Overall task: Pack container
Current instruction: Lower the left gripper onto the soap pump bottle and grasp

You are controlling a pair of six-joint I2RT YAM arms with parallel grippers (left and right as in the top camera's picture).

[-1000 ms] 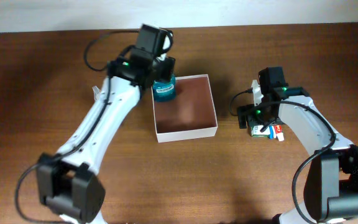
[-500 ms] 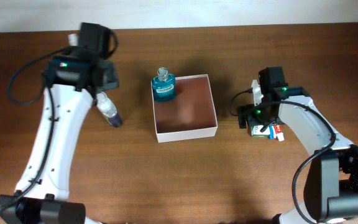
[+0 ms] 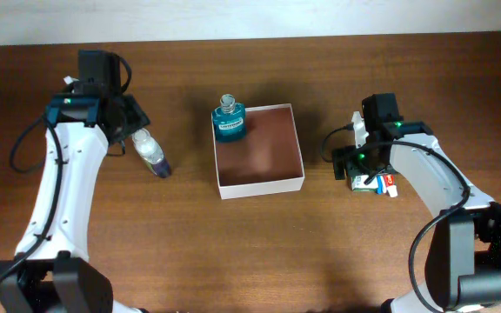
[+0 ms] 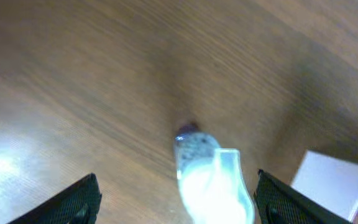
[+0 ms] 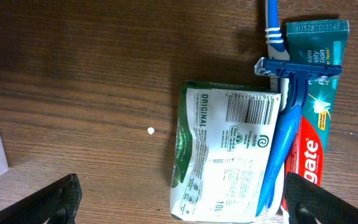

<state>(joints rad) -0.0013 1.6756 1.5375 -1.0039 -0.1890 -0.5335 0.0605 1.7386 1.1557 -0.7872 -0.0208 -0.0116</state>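
The container [image 3: 292, 183], a square shallow box with white walls and reddish-brown inside, sits mid-table; a corner shows in the left wrist view [image 4: 337, 180]. A teal bottle [image 3: 228, 120] stands upright in its far left corner. A small clear bottle [image 3: 150, 153] stands on the table left of the box; it is blurred in the left wrist view [image 4: 210, 180]. My left gripper [image 3: 122, 130] is open above this bottle, fingers either side of it [image 4: 176, 202]. My right gripper [image 3: 364, 169] is open over a white-green packet [image 5: 225, 155], a blue razor [image 5: 288, 118] and a toothpaste tube [image 5: 319, 106].
The packet, razor and toothpaste lie together right of the box [image 3: 374, 183]. Brown wooden table [image 3: 259, 252] all around; a pale wall edge runs along the back.
My left arm has left the teal bottle standing in the box and swung left, then down over the clear bottle. The right arm has not moved.
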